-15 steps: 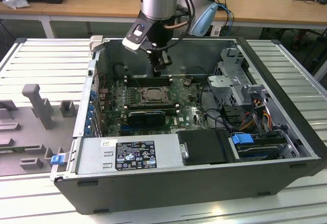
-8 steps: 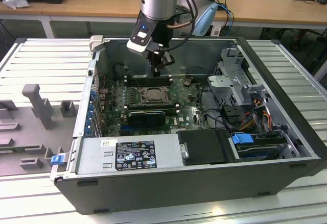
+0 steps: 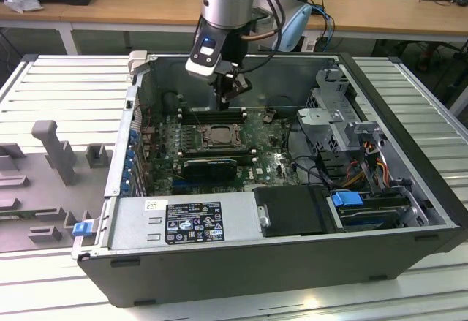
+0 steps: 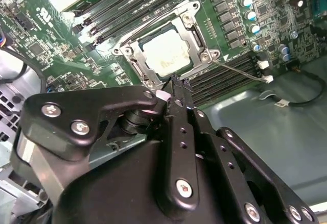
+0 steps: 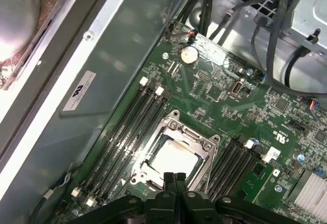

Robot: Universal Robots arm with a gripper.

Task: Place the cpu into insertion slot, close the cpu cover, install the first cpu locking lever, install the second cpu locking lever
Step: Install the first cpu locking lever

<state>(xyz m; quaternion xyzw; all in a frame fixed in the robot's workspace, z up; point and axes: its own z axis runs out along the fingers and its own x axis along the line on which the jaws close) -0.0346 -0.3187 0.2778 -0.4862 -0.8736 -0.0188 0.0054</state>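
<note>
The cpu (image 4: 167, 50) (image 5: 172, 158), a pale silver square, lies in the insertion slot (image 3: 219, 137) on the green board. The cpu cover (image 4: 198, 26) (image 5: 199, 141), a silver metal frame, lies flat around it, with the chip showing through its cut-out. A thin metal lever rod (image 4: 240, 71) runs from one socket corner out over the memory slots. My gripper (image 3: 226, 102) (image 4: 177, 83) (image 5: 174, 176) hangs just above the socket's edge. Its fingers are shut together with nothing between them.
Long black memory slots (image 5: 127, 127) flank the socket on both sides. In the exterior view a black card (image 3: 210, 166) lies in front of the socket, then the power supply (image 3: 183, 222) and a black drive box (image 3: 292, 210). A drive cage (image 3: 344, 123) with cables fills the exterior view's right.
</note>
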